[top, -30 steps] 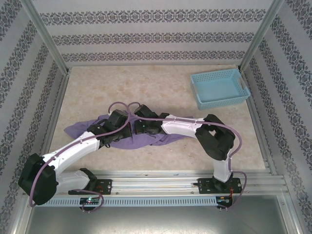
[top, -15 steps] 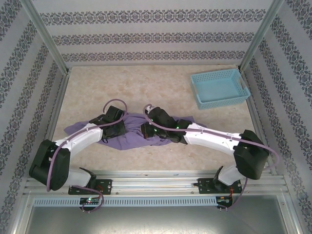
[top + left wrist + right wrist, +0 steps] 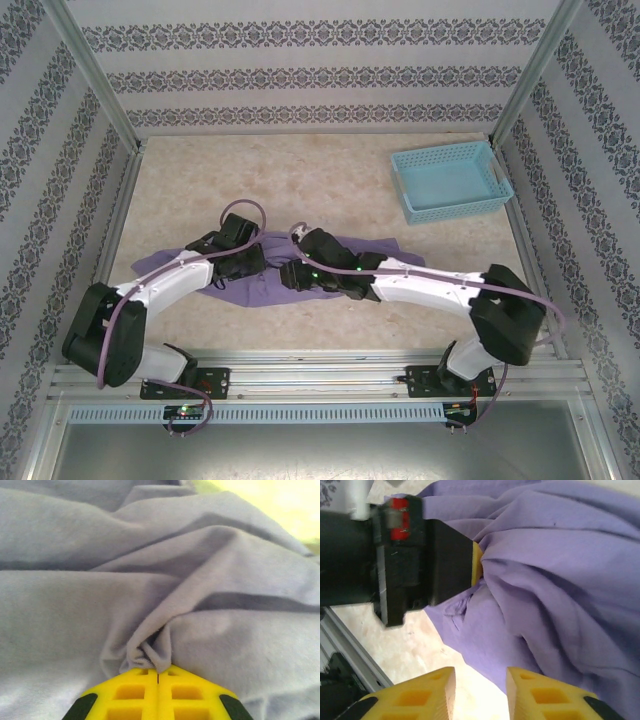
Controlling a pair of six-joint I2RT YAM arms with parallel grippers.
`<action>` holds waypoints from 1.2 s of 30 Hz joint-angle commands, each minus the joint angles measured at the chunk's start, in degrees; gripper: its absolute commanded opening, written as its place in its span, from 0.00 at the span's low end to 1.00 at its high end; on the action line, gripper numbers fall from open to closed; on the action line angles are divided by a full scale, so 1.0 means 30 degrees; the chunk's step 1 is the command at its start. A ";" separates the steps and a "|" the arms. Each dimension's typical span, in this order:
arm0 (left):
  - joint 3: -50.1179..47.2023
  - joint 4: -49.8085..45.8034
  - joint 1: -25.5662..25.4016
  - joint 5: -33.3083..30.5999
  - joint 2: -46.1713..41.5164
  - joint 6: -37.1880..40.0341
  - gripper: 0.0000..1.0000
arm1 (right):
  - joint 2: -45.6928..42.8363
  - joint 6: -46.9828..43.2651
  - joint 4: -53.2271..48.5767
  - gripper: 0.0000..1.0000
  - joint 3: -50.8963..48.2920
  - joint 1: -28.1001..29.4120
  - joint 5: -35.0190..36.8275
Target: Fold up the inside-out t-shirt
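1. Lavender t-shirt [image 3: 262, 285] bunched into a long, rumpled band across the near half of the worktop [image 3: 300, 180], running left to right, with both arms reaching over it.
2. Left end effector [image 3: 258, 264] low over the middle-left of that band, jaws pressed together on a small pinch of the cloth.
3. From the left wrist: left end effector [image 3: 158, 676] clamped tight, a puckered fold of t-shirt [image 3: 100, 605] gathered right at the tips, soft creases fanning away from the pinch.
4. Right end effector [image 3: 290, 275] just beside the left one, at the near edge of the cloth, tips turned toward it.
5. From the right wrist: right end effector [image 3: 480, 680] parted, jaws standing apart with nothing clamped between them.
6. In and beyond that gap: bright worktop [image 3: 410, 645] and the near edge of the t-shirt [image 3: 560, 580], draped in broad folds to the right.
7. Same view, upper left: left end effector [image 3: 476, 565], black body and yellow tip, nose buried in the purple folds.
8. Light blue lattice basket [image 3: 450, 182] at the far right corner of the worktop, well apart from the t-shirt and from both arms.
9. Any print on the cloth: too faint to tell.
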 commanded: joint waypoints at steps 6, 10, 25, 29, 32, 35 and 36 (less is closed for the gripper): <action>-0.1082 0.0883 -0.0547 0.1154 -0.1242 -0.0459 0.00 | 0.2473 0.0451 -0.0606 0.47 0.1765 -0.0264 0.1894; -0.1312 0.1119 -0.0853 0.1374 -0.1629 -0.0622 0.00 | 0.3529 0.0180 -0.1500 0.44 0.3063 -0.0466 0.2398; -0.1233 0.1302 -0.1023 0.0918 -0.1867 -0.0728 0.02 | 0.2601 -0.1057 -0.3113 0.16 0.3440 -0.0537 0.3318; -0.0957 0.1161 -0.1033 0.0873 -0.1682 -0.0626 0.02 | 0.1585 -0.0136 -0.2956 0.32 0.2463 0.0118 0.3065; -0.0895 0.1223 -0.1025 0.0999 -0.1638 -0.0674 0.02 | 0.1655 0.0925 -0.3231 0.38 0.2363 0.0605 0.3112; -0.0922 0.1360 -0.1050 0.1065 -0.1636 -0.0800 0.03 | 0.2530 0.2168 -0.2965 0.38 0.2520 0.0725 0.2378; -0.0939 0.1390 -0.1070 0.1127 -0.1702 -0.0825 0.02 | 0.2889 0.2432 -0.2898 0.38 0.2597 0.0733 0.2418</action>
